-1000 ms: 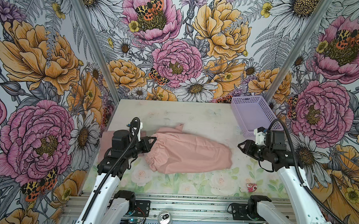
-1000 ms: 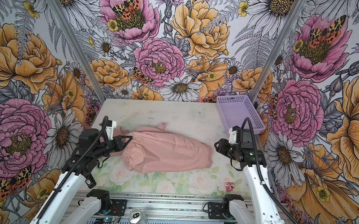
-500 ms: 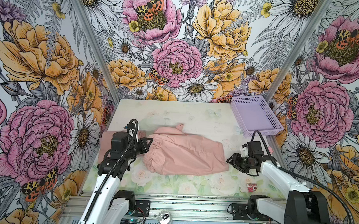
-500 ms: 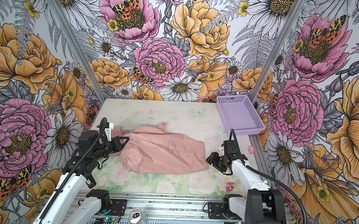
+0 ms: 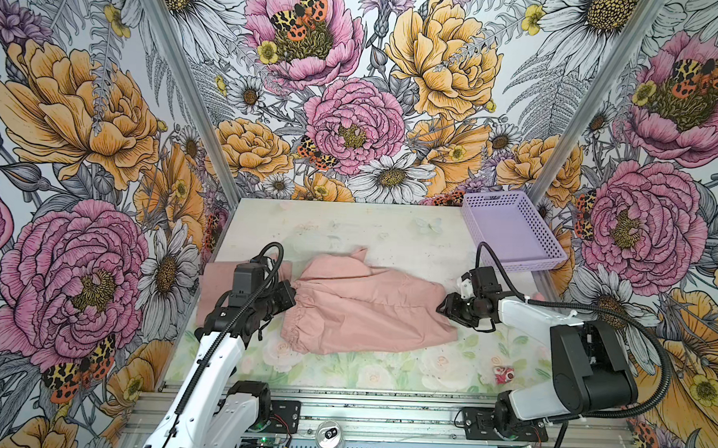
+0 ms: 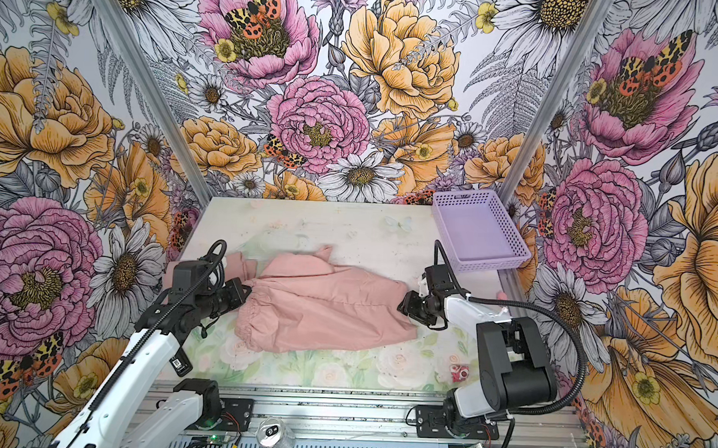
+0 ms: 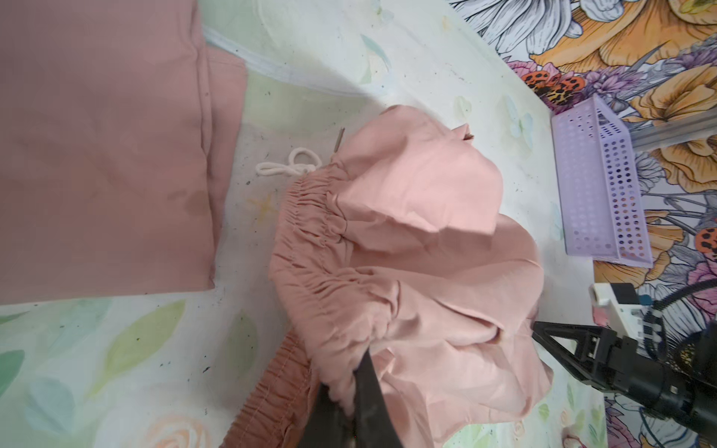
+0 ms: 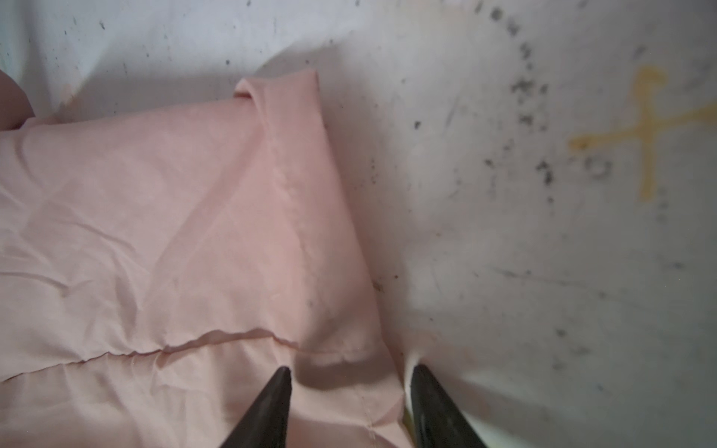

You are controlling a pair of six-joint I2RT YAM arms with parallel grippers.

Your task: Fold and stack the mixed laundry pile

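On the table (image 5: 349,228), clamps the waistband of the pink drawstring piece (image 5: 366,312) in the left gripper (image 5: 292,298), straddles its far hem with parted jaws of the right gripper (image 5: 444,310), cloth laid lengthwise arm to arm.

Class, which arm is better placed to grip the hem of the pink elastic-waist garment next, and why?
Right. The right end effector stands open at the hem, one finger over fabric, one beside it. The left end effector is shut on the waistband of the pink garment.

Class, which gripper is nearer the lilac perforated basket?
Right. The right gripper is at the hem of the pink garment, in front of the lilac basket; the left gripper pinches the waistband, farther away.
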